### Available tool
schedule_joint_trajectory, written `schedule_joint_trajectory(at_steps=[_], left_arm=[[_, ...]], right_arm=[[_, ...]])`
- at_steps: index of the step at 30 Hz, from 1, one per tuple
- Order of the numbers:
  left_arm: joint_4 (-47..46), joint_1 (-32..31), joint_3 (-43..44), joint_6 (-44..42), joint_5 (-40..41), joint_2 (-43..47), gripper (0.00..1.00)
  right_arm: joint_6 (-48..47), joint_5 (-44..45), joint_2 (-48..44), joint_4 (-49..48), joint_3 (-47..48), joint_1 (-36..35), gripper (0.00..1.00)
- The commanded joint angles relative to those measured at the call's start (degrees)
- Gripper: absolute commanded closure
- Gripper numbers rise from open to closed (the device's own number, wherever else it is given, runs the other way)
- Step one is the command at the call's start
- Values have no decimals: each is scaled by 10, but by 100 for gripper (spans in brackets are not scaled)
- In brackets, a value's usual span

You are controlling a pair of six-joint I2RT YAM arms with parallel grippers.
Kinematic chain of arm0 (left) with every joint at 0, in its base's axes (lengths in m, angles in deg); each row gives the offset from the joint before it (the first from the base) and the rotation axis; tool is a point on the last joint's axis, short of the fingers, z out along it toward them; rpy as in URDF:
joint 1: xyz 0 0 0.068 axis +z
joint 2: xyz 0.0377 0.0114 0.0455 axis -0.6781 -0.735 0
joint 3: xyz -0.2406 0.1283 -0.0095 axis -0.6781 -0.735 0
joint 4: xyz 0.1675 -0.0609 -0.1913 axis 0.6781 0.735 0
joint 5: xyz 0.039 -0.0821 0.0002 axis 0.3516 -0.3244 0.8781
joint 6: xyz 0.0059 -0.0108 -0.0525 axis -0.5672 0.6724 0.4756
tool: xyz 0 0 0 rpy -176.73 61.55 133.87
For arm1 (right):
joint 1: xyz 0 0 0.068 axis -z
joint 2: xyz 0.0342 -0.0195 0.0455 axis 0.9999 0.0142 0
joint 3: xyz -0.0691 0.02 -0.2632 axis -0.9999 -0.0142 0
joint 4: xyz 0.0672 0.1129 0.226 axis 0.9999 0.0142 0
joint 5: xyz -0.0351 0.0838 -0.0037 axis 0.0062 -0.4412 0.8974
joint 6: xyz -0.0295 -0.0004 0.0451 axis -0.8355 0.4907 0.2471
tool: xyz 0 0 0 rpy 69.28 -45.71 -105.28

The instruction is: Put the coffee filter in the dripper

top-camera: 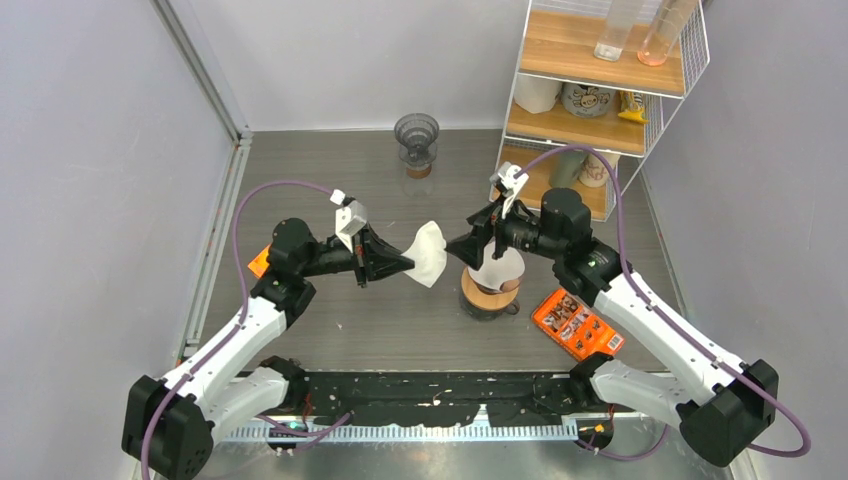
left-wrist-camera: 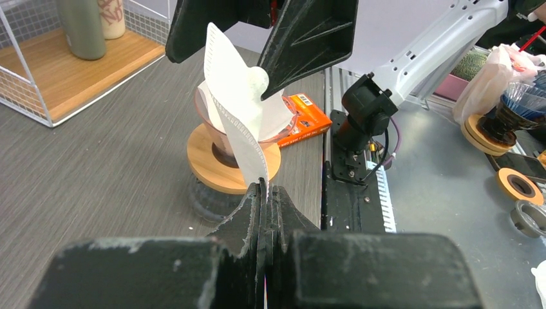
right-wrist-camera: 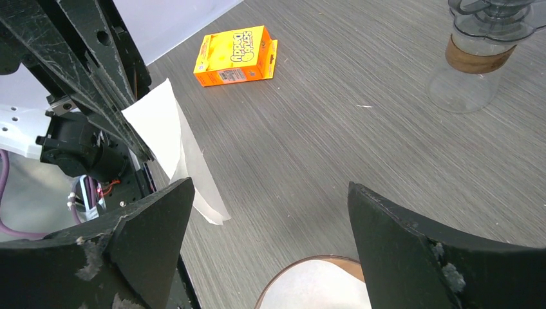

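Coffee filter (top-camera: pixel 430 255) is off the tabletop (top-camera: pixel 380 320), held in the air just to the left of the dripper (top-camera: pixel 488 290) and a little above its rim. It is pinched along its crimped seam by the left gripper (top-camera: pixel 410 262), whose fingers (left-wrist-camera: pixel 248 212) are clenched tight on the paper's edge. The cone is flattened and partly folded, not opened out. The right gripper (top-camera: pixel 462 248) hovers over the dripper with its fingers (right-wrist-camera: pixel 151 225) spread wide and nothing between them, facing the free end of the paper.

Something white already shows inside the dripper's cone; whether that is another filter cannot be told.

To do this step well, the paper should probably be opened into a cone before it goes down. The free right fingers look well placed to take the loose edge opposite the seam and pull it gently apart. The grip should be light, since thin paper creases or tears easily. The point of the cone should then be lined up over the centre of the dripper and lowered straight, with release coming only once the paper rests on the walls. The dripper stands loose on its wooden collar (left-wrist-camera: pixel 206 164) — a sideways nudge from either arm could tip it.
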Motion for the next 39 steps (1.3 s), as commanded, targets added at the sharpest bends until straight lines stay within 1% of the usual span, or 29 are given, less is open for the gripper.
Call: schedule_joint_trajectory(at_steps=[1,6,10,12,17,22,25,30,36,39], left_arm=[[-34,-3,19,5,-9,3,100],[-33,-2,19,9,13,3,100],[-32,-2,19,7,16,1,100],[-34,-2,18,8,9,0,100],[-55,-3,16,17,-33,-3,100],[-78,-3,8,27,-44,1,100],[-81,-3,8,26,-49,4,100],[-91,-2,7,30,-63,4,100],[-99,-3,5,31,-77,0,100],[-101,-3,7,35,-78,-6,100]], right_arm=[[23,17,3,-37,21,1,4],[35,8,3,-34,25,1,4],[39,18,-12,-34,19,1,5],[40,24,-15,-41,14,1,4],[28,8,0,-47,15,1,4],[14,2,15,-36,20,1,5],[-1,-5,16,-37,14,1,5],[-33,-40,15,-47,1,2,5],[-91,-62,-4,-74,-17,1,5],[-102,-93,-9,-74,-18,1,4]])
